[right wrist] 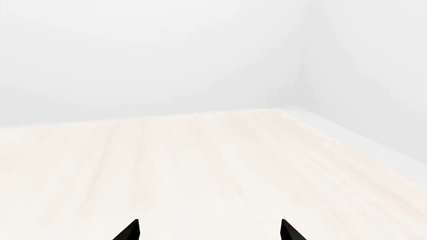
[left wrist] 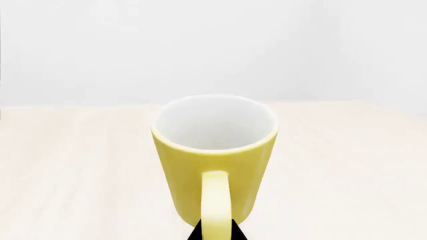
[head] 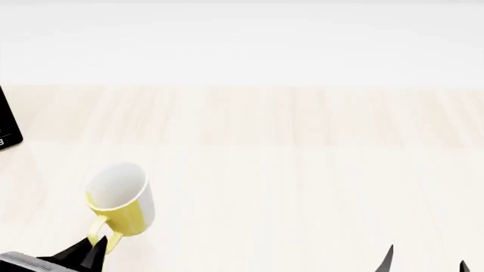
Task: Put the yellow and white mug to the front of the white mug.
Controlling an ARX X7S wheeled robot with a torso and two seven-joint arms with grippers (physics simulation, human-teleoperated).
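The yellow and white mug (head: 121, 204) stands upright at the near left of the pale wooden table (head: 302, 170), yellow handle toward me. In the left wrist view the mug (left wrist: 215, 160) fills the centre, its handle (left wrist: 215, 205) between my two black fingertips. My left gripper (left wrist: 215, 232) is shut on that handle; it shows in the head view (head: 97, 249) at the bottom left. My right gripper (right wrist: 208, 231) is open and empty, its tips showing at the bottom right of the head view (head: 425, 263). The white mug is out of view.
A black object (head: 8, 122) is cut off by the left edge of the head view. The table's far edge meets a plain white wall (head: 242, 45). In the right wrist view the table's edge (right wrist: 360, 135) runs along one side.
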